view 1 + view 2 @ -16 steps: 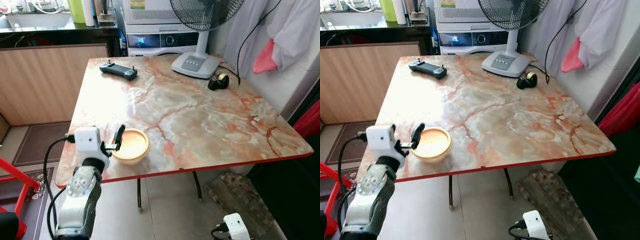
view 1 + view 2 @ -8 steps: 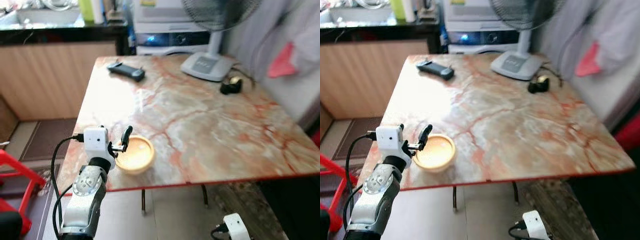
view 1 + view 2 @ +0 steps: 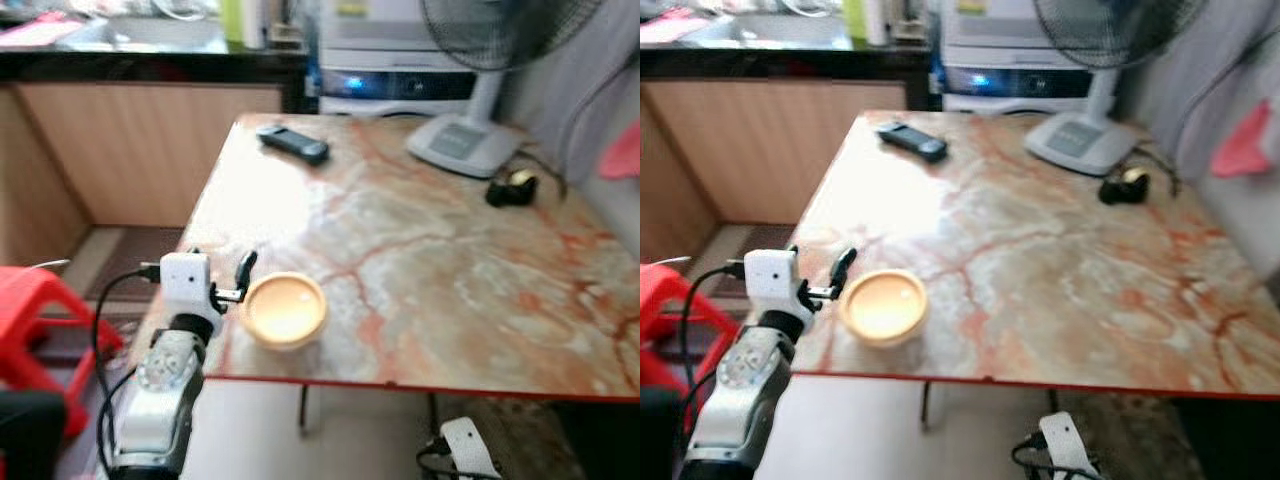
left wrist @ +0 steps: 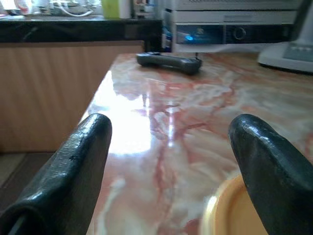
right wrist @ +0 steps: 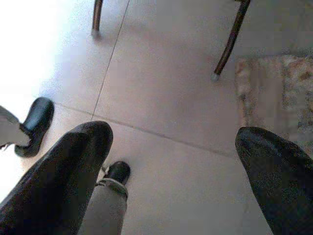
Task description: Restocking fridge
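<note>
While the right gripper (image 5: 171,161) hangs low over the tiled floor with its fingers spread wide, the left gripper (image 4: 171,161) is raised at the near left edge of the red-rimmed marble-patterned table (image 3: 440,270), fingers parted and holding nothing. A round pale-orange plastic bowl (image 3: 284,309) sits just right of it, one finger beside its rim. A black handheld controller (image 3: 292,143) lies at the far left; a white fan base (image 3: 463,146) stands far right.

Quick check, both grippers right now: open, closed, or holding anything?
Left gripper: open, empty, beside the yellow bowl on the table.
Right gripper: open, empty, hanging over the floor.
</note>
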Robot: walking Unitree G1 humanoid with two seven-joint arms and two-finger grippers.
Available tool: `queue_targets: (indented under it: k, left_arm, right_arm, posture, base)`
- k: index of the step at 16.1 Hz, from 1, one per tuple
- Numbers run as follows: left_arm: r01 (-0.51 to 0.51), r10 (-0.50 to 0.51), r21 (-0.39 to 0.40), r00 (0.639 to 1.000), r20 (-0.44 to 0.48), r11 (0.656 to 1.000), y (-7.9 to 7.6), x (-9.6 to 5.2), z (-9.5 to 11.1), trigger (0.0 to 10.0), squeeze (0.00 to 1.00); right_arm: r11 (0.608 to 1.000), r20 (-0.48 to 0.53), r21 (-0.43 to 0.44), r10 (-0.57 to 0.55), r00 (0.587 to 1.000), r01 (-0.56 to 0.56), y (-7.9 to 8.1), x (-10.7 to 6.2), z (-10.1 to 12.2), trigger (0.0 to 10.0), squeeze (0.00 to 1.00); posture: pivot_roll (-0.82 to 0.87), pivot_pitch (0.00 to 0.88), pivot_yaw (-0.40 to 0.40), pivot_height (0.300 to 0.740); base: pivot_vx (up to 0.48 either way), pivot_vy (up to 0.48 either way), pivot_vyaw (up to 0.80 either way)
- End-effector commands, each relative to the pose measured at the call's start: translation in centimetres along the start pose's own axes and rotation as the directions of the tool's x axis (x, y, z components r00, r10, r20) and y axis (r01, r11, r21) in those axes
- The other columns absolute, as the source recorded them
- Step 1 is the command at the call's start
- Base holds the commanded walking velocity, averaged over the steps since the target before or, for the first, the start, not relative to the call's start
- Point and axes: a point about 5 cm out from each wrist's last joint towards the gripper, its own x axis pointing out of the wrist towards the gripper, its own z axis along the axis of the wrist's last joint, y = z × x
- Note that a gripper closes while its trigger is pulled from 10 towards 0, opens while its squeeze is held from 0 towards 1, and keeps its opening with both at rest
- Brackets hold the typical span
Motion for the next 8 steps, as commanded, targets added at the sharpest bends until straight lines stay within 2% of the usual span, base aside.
queue_targets:
  k: [1,4,5,6,7,8]
  left_arm:
    - [0.011,-0.011,0.004,1.000,0.022,1.000,-0.3,0.0,0.5,10.0,0.00]
    - [0.013,-0.013,-0.020,1.000,0.001,1.000,-0.1,-0.7,0.2,10.0,0.00]
    - [-0.007,0.005,-0.084,1.000,-0.021,0.996,0.7,-1.1,0.0,10.0,0.00]
    - [-0.026,0.018,-0.166,0.999,-0.049,0.986,1.4,-1.1,-0.5,10.0,0.95]
    - [-0.026,0.014,-0.195,0.998,-0.060,0.980,1.6,-1.0,-0.6,10.0,1.00]
    - [-0.008,-0.007,-0.225,0.998,-0.065,0.974,1.8,-0.9,-0.6,10.0,1.00]
  right_arm:
    - [1.000,-0.028,-0.001,-0.005,1.000,0.005,-0.2,-0.2,-0.9,10.0,0.00]
    - [1.000,-0.030,-0.002,-0.003,1.000,0.003,-0.2,-0.1,-1.0,10.0,0.00]
    - [1.000,-0.031,-0.004,-0.003,1.000,0.003,-0.2,-0.1,-1.0,10.0,0.00]
    - [1.000,-0.032,-0.010,-0.002,0.999,0.002,-0.2,-0.1,-1.0,10.0,0.00]
    - [1.000,-0.034,-0.015,-0.001,0.999,0.000,-0.2,-0.2,-1.0,10.0,0.00]
    - [1.000,-0.034,-0.017,0.000,0.999,0.000,-0.3,-0.2,-1.0,10.0,0.00]
  posture:
    - [0.09,0.000,-0.035,0.740]
    - [0.09,0.000,-0.033,0.740]
    - [0.10,0.000,-0.037,0.740]
    - [0.10,0.000,-0.042,0.740]
    - [0.10,0.000,-0.043,0.740]
    - [0.10,0.000,-0.046,0.740]
  base:
    - [0.000,0.000,0.00]
    - [0.000,0.000,0.00]
    - [0.000,0.000,0.00]
    - [0.000,0.000,0.00]
    - [0.000,0.000,0.00]
    - [0.000,0.000,0.00]
